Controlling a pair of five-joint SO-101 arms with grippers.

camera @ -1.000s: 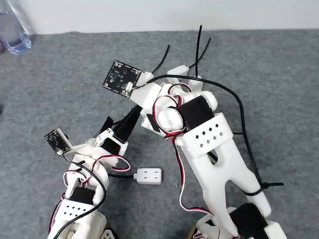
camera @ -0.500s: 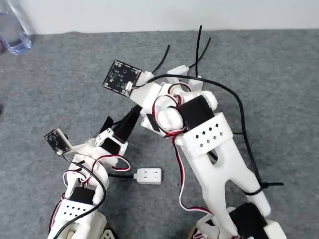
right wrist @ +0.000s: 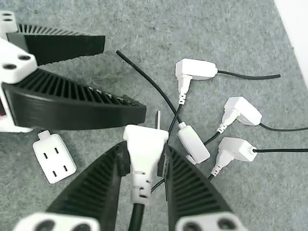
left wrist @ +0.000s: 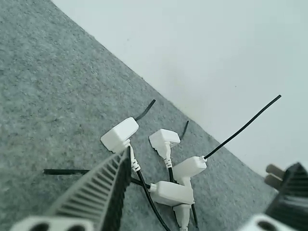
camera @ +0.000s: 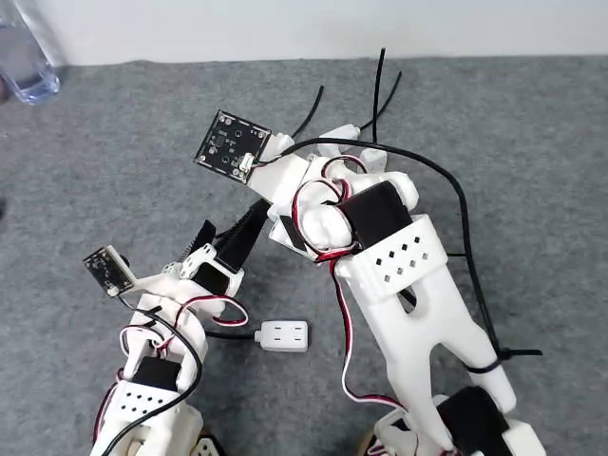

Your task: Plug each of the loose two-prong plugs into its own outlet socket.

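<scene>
My right gripper [right wrist: 144, 145] is shut on a white two-prong plug [right wrist: 143, 137], prongs pointing away from the wrist, held above the grey carpet. A white outlet socket block [right wrist: 53, 156] lies close by on the carpet [camera: 282, 334]. Several white outlet sockets with black cords, three with plugs in them, lie beyond it [right wrist: 195, 70], [right wrist: 243, 111], [right wrist: 236, 149]; the left wrist view shows them too [left wrist: 119, 134], [left wrist: 164, 139]. My left gripper [left wrist: 207, 192] stands open with nothing in it, its black fingers [right wrist: 72, 110] just beside the held plug. From above, the left gripper [camera: 233, 228] sits against the right arm's wrist.
Black cords [camera: 380, 85] trail toward the back wall. A clear plastic bottle [camera: 24, 66] stands at the far left corner. The right arm's white body [camera: 399, 275] covers the middle of the table. Grey carpet lies bare to the left and far right.
The right arm's wrist has shifted very slightly; nothing else has visibly moved.
</scene>
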